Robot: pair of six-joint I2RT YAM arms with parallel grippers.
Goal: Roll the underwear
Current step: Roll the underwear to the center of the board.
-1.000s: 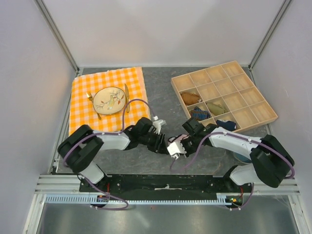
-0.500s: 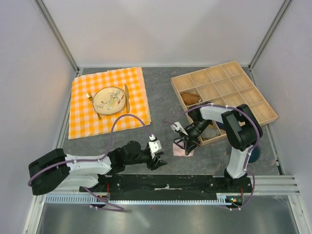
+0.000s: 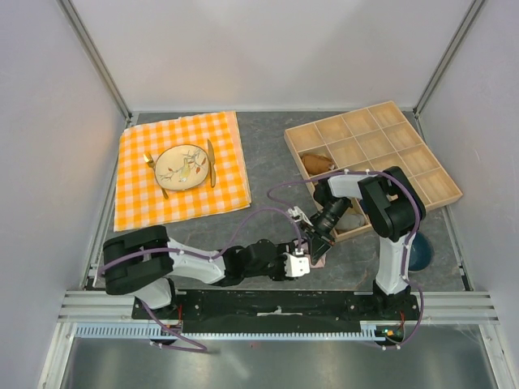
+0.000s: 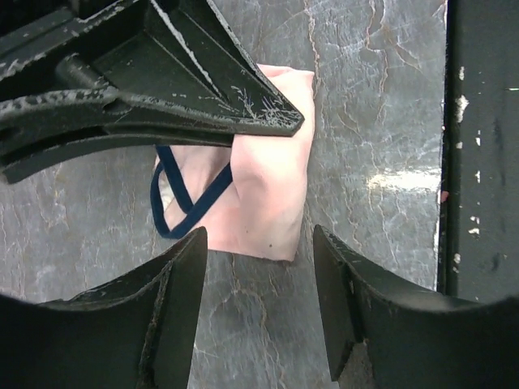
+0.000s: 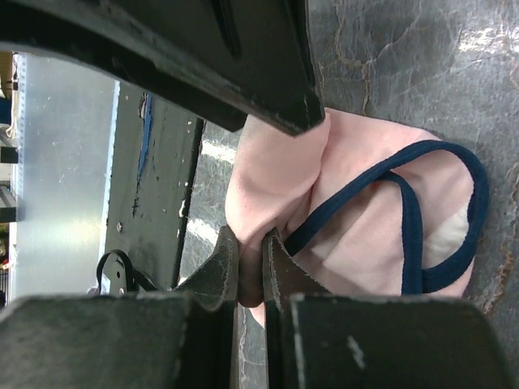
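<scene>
The underwear point(image 4: 263, 190) is a small pale pink brief with navy edging, lying partly folded on the grey table near its front edge. It also shows in the right wrist view point(image 5: 373, 235) and as a small pink patch in the top view point(image 3: 319, 260). My right gripper point(image 5: 250, 243) is shut on a raised fold of the pink fabric; in the top view it point(image 3: 315, 245) sits right over the underwear. My left gripper point(image 4: 259, 239) is open, its jaws either side of the near edge of the underwear, holding nothing. In the top view it point(image 3: 298, 263) is just left of the underwear.
A wooden divided tray point(image 3: 422, 174) at the back right holds several rolled garments. An orange checked cloth point(image 3: 223, 174) with a plate point(image 3: 173, 173), fork and knife lies at the back left. A dark blue object point(image 3: 420, 255) sits by the right arm's base. The black front rail point(image 4: 482, 162) runs close to the underwear.
My left gripper has moved right along the front edge up to the underwear and stands open at it. My right gripper stays at the underwear, pinching a fold.
</scene>
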